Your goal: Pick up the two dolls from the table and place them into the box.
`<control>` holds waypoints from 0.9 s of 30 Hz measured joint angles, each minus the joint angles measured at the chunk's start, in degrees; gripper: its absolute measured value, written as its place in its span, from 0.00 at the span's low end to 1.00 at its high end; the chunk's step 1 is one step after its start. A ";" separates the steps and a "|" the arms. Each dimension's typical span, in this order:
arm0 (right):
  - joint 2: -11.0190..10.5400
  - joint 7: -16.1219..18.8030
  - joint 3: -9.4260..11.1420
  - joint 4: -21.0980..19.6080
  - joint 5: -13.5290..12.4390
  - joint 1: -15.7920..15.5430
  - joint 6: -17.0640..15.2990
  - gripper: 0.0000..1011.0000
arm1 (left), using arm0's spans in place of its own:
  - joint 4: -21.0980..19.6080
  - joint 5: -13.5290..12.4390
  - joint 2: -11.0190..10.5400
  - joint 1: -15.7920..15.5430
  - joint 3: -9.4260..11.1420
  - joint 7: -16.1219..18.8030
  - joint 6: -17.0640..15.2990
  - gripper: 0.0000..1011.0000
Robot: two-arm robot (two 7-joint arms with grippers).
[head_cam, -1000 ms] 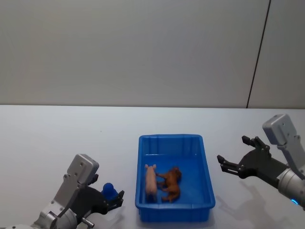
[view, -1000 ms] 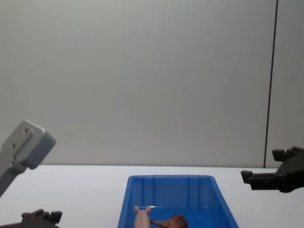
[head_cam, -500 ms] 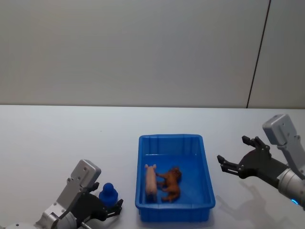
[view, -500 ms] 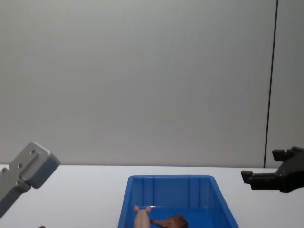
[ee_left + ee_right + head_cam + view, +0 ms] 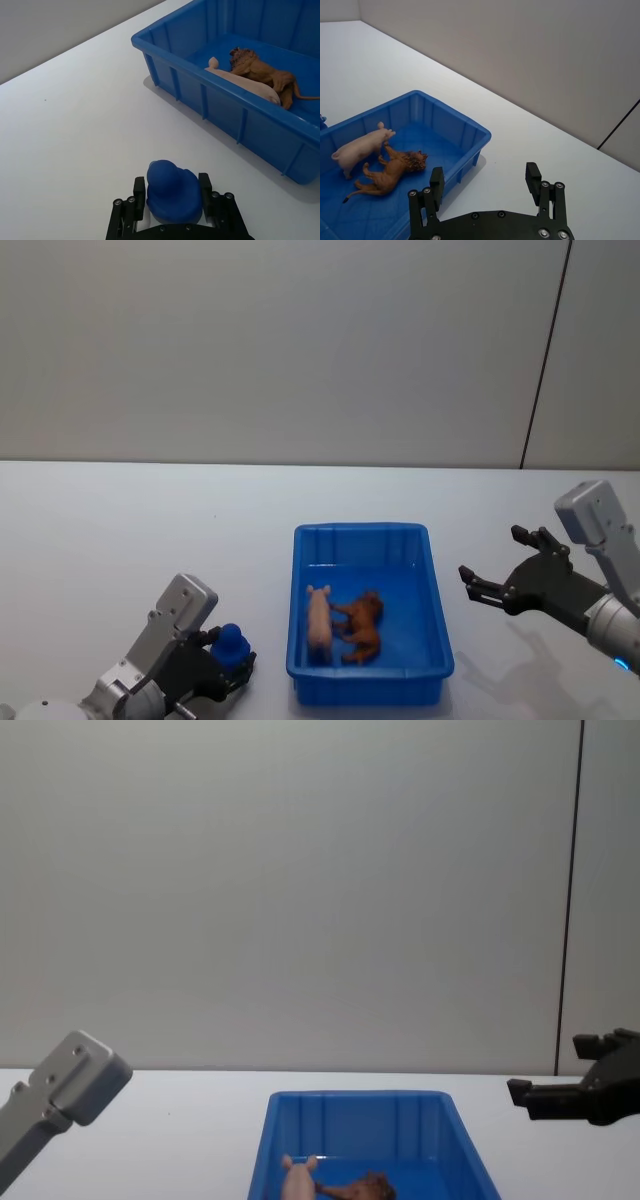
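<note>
You have a bright blue box [image 5: 436,635] on a plain white table [image 5: 120,540]; inside, one smooth pale pink doll [image 5: 319,622] and one reddish-brown doll [image 5: 363,628]; outside sits a darker blue rounded thing [image 5: 231,644] between black fingers [image 5: 139,192]

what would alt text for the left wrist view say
The left gripper is closing around a small blue rounded toy on the white table. Beside it, a blue box holds a pink doll and a brown doll.

Box [image 5: 360,1120] and dolls [image 5: 330,1185] cut off below.
</note>
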State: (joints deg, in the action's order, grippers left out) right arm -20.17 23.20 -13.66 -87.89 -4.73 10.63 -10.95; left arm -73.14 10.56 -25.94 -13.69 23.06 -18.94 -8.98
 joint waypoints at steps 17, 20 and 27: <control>0.00 0.00 0.00 0.00 0.00 0.00 0.00 0.99 | -2.29 -0.87 -0.59 -0.26 -1.08 1.31 0.19 0.54; 0.00 0.00 0.00 0.00 0.00 0.00 0.00 0.99 | -3.49 -0.99 -0.75 -0.39 -1.41 1.82 0.56 0.52; 0.00 0.00 0.00 0.00 0.00 0.00 0.00 0.99 | -6.54 -1.57 -0.47 -1.72 -2.08 2.48 1.96 0.48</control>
State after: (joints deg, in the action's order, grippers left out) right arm -20.17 23.21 -13.67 -87.88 -4.73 10.63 -10.95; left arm -79.68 8.98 -26.42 -15.41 20.98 -16.46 -7.03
